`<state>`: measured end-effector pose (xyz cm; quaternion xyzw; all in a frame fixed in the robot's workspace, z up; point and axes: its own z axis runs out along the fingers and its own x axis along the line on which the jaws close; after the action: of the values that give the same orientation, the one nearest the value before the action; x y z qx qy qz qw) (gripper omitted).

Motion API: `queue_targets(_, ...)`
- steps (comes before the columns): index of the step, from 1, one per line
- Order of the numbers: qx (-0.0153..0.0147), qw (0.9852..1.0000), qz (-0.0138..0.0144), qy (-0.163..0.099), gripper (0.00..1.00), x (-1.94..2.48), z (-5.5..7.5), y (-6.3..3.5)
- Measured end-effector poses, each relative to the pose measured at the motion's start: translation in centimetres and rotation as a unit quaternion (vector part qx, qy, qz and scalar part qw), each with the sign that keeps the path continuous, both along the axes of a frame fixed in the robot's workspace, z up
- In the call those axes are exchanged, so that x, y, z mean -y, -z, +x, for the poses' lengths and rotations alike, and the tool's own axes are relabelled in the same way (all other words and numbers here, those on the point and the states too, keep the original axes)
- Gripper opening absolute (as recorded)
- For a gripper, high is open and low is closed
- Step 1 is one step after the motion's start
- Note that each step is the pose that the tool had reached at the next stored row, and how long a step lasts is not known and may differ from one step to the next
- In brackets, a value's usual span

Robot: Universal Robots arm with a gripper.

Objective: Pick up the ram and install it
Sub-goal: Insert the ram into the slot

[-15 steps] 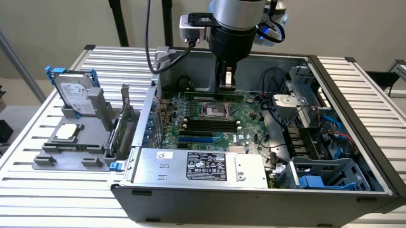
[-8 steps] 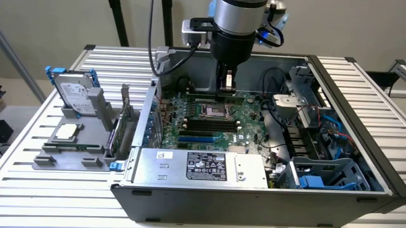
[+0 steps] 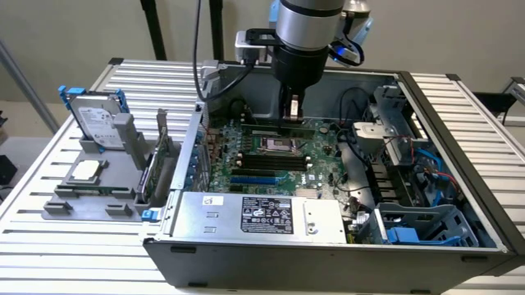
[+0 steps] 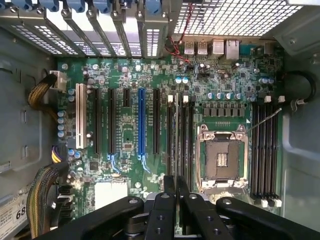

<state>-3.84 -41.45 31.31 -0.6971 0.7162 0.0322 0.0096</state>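
Observation:
The ram (image 3: 264, 131) is a thin green stick hanging level under my gripper (image 3: 291, 120), which is shut on its top edge. It is held inside the open computer case, above the motherboard (image 3: 324, 153) and close to the empty processor socket (image 3: 275, 146). In the wrist view my gripper (image 4: 176, 184) is shut. The ram (image 4: 177, 145) shows edge-on as a thin strip running away from the fingertips. It lies in line with the black memory slots (image 4: 184, 130) beside the socket (image 4: 222, 157). I cannot tell whether it touches a slot.
More black memory slots (image 4: 264, 150) lie on the socket's other side, and long expansion slots (image 4: 141, 122) further off. The power supply (image 3: 262, 215) fills the case front and a drive cage (image 3: 422, 224) stands at the exterior view's right. Outside, a grey fixture (image 3: 86, 196) holds a hard drive (image 3: 97, 120), a silver processor chip (image 3: 87, 172) and an upright card (image 3: 152, 166).

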Motion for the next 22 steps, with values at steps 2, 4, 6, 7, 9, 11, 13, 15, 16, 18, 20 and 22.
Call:
queue_targets(2, 0.0, 1.0, -0.0033, 0.001, 0.13, -0.09, 0.0, 0.21)
queue_targets(4, 0.0001, 1.0, -0.0067, 0.002, 0.13, -0.19, 0.0, 0.42)
queue_targets(6, 0.0003, 0.9999, -0.0106, 0.002, 0.13, -0.28, 0.0, 0.62)
queue_targets(7, 0.0004, 0.9999, -0.0127, 0.003, 0.13, -0.32, 0.0, 0.72)
queue_targets(9, 0.0006, 0.9999, -0.0169, 0.003, 0.13, -0.4, 0.0, 0.92)
queue_targets(11, 0.0007, 0.9998, -0.0201, 0.003, 0.13, -0.47, 0.0, 1.14)
queue_targets(13, 0.0009, 0.9998, -0.0221, 0.003, 0.13, -0.54, 0.0, 1.43)
queue_targets(15, 0.0009, 0.9997, -0.0231, 0.003, 0.13, -0.57, 0.1, 1.79)
queue_targets(16, 0.001, 0.9997, -0.0231, 0.003, 0.13, -0.59, 0.0, 1.98)
queue_targets(18, 0.0013, 0.9997, -0.0231, 0.003, 0.13, -0.61, 0.1, 2.34)
queue_targets(20, 0.0016, 0.9997, -0.0231, 0.003, 0.13, -0.61, 0.0, 2.7)
queue_targets(22, 0.0022, 0.9997, -0.0231, 0.003, 0.13, -0.61, 0.0, 3.06)
